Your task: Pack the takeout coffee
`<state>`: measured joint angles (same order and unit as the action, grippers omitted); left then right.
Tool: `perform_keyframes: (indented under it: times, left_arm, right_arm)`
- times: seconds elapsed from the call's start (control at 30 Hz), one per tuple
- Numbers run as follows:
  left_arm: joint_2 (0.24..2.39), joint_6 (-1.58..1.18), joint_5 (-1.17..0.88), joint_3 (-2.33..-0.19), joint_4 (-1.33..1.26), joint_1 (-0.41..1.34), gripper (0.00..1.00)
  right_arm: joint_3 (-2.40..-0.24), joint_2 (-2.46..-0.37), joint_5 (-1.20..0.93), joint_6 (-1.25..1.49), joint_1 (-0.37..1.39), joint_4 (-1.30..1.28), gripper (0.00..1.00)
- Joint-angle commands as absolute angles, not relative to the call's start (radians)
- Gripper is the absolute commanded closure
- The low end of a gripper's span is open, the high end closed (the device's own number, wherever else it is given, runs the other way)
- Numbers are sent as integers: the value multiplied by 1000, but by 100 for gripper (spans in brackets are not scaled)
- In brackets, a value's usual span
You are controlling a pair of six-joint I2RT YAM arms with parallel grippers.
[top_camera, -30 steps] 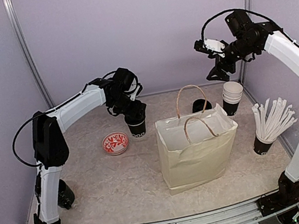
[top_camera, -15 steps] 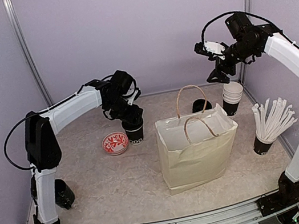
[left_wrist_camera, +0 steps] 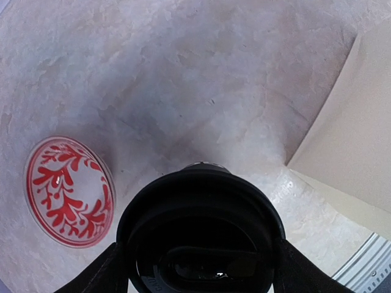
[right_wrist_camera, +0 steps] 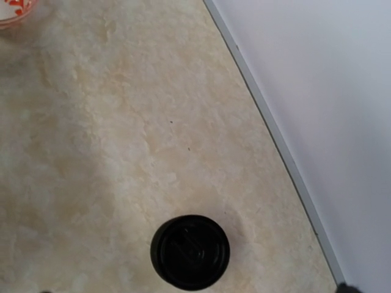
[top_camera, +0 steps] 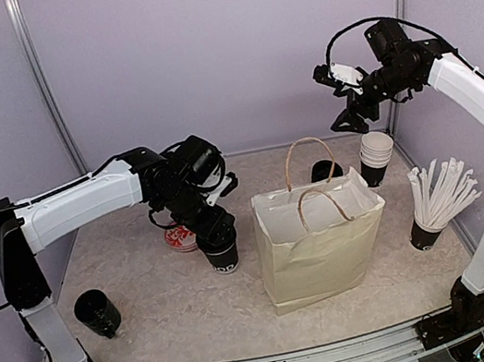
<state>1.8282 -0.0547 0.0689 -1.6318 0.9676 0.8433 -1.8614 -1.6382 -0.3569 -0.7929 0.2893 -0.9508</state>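
On the table (top_camera: 159, 346), a paper bag (top_camera: 319, 247) is set at the centre of the frame. Just left of it the takeout cup (top_camera: 221, 252) is found, with a bowl (top_camera: 177, 240) close at its upper left. A second cup (top_camera: 96, 313) is placed at lower left. Behind the bag a lid (top_camera: 324, 169) is seen, with a stack of cups (top_camera: 375, 157) to its right. A cup of sticks (top_camera: 427, 231) is placed right of the bag.

Coffee lid (left_wrist_camera: 201, 204) looks glossy plastic; bag (top_camera: 316, 257), matt paper.
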Motion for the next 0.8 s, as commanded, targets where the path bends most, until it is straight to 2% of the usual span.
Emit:
perform_keyframes:
  times: [0.0,0.3,0.5,0.77]
  left_arm:
    - [1755,-129,61,-1542,984,879,23]
    - [1703,-218,43,-1433,1059,974,21]
    - [1715,-234,74,-1488,1144,1038,1]
    - [1738,-248,111,-1572,1202,1041,2]
  right_arm:
    - [-1852,-1624,-403,-774,279,-933,1]
    - [-1812,-1631,-457,-779,279,-911,1]
    - [-1758,-1612,-479,-779,279,-884,1]
    - [-1724,-1594,-480,-795,279,-887,1]
